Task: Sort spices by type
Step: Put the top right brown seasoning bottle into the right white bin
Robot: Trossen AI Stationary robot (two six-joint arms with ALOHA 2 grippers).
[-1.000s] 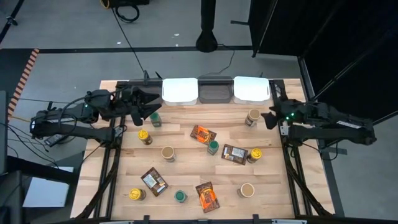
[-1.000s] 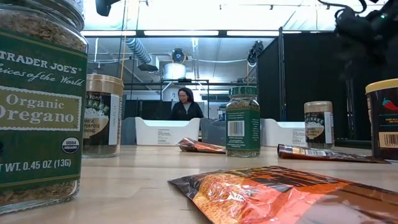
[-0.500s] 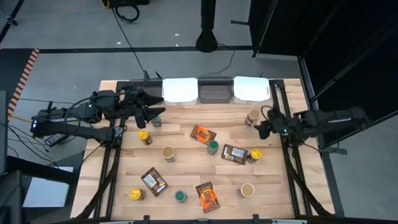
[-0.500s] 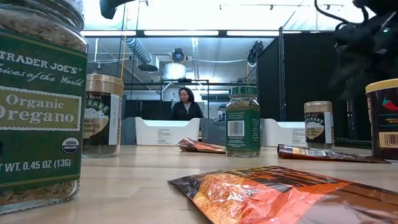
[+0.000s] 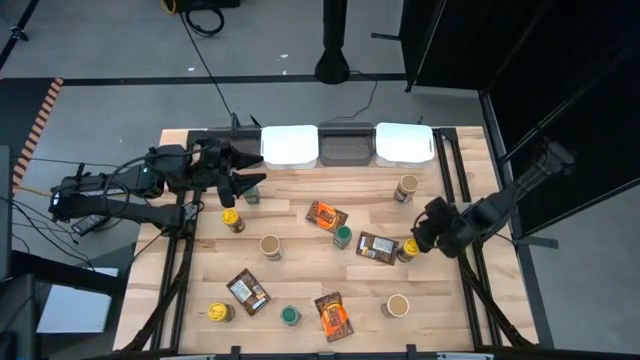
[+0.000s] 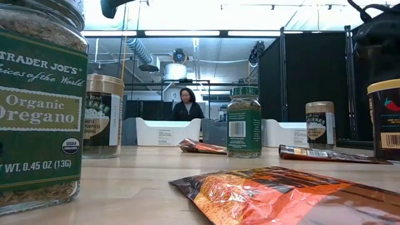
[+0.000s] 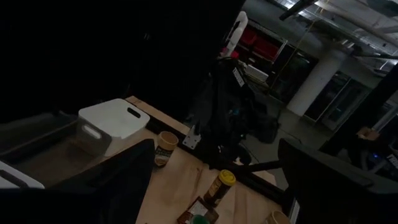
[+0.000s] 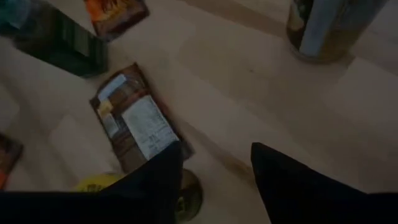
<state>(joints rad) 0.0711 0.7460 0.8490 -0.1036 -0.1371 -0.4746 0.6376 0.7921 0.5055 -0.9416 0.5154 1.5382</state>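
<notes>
Spice jars and flat packets stand scattered on the wooden table. My right gripper [image 5: 419, 238] is open and hangs low over a yellow-lidded jar [image 5: 410, 248] that stands beside a brown packet [image 5: 377, 247]. In the right wrist view its fingers [image 8: 214, 180] spread above that jar [image 8: 143, 190] and packet [image 8: 134, 124]. My left gripper [image 5: 256, 174] is open and hovers above a green-lidded jar [image 5: 250, 195] near the far left. A tan-lidded jar [image 5: 406, 188] stands by the far right.
Two white bins [image 5: 290, 145] [image 5: 405, 143] and a dark bin [image 5: 345, 147] line the far edge. Other jars [image 5: 232, 219] [image 5: 270, 246] [image 5: 343, 236] [image 5: 397, 305] and packets [image 5: 327, 215] [image 5: 334, 315] [image 5: 247, 291] dot the table. A person [image 6: 186, 105] stands beyond the far edge.
My right arm has swung from the tan-lidded jar at the far right toward the near edge, and has come down over the yellow-lidded jar beside the brown packet. No spice has moved.
</notes>
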